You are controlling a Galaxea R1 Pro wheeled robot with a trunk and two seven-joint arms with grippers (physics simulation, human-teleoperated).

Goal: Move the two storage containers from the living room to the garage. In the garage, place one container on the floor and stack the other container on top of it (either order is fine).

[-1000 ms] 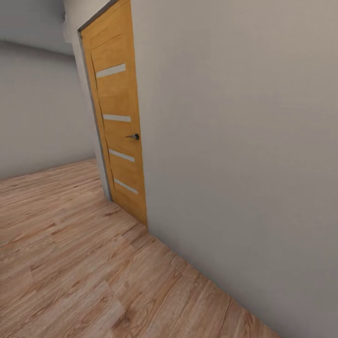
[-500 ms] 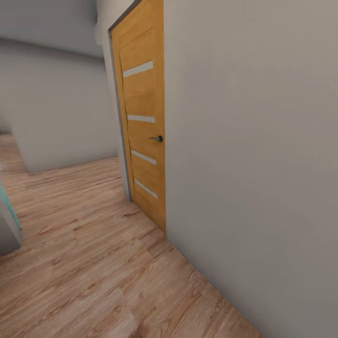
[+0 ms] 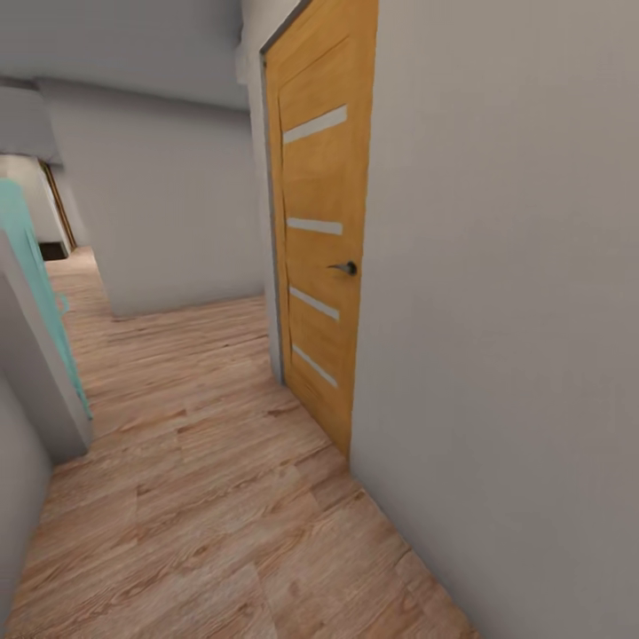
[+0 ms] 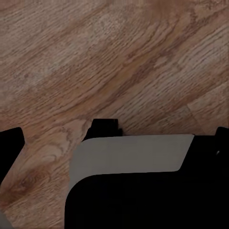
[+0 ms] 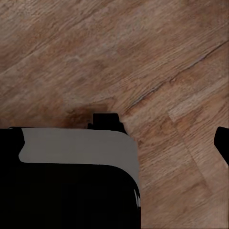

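Robot in a hallway. Head view: light wood-plank floor (image 3: pixel 195 497) runs from 6 o'clock up toward 10 o'clock. Grey wall (image 3: pixel 506 311) takes the whole 3 o'clock side. Orange door (image 3: pixel 324 240) at 12–1 o'clock, shut, upright, long axis vertical, four pale horizontal stripes, dark lever handle (image 3: pixel 344 267) near its right edge at mid-height. Further grey wall (image 3: pixel 169 204) at 11 o'clock, corridor bending off past it toward 10 o'clock. Teal panel edge (image 3: pixel 35 266) at 9 o'clock against a grey wall corner (image 3: pixel 35 382), leaning in perspective.

Left wrist view: camera points down at wood-plank floor (image 4: pixel 114 62), grain running diagonally. Robot's own base shows as a grey-and-black block, dark finger parts at both side edges; fingertips wide apart, so jaws are open.

Right wrist view: also pointing down at plank floor (image 5: pixel 143 57), a plank seam running diagonally. Robot's own (image 5: pixel 114 131) grey-and-black base, dark bits at both edges; jaws open.

Storage containers: not on this stretch of floor.
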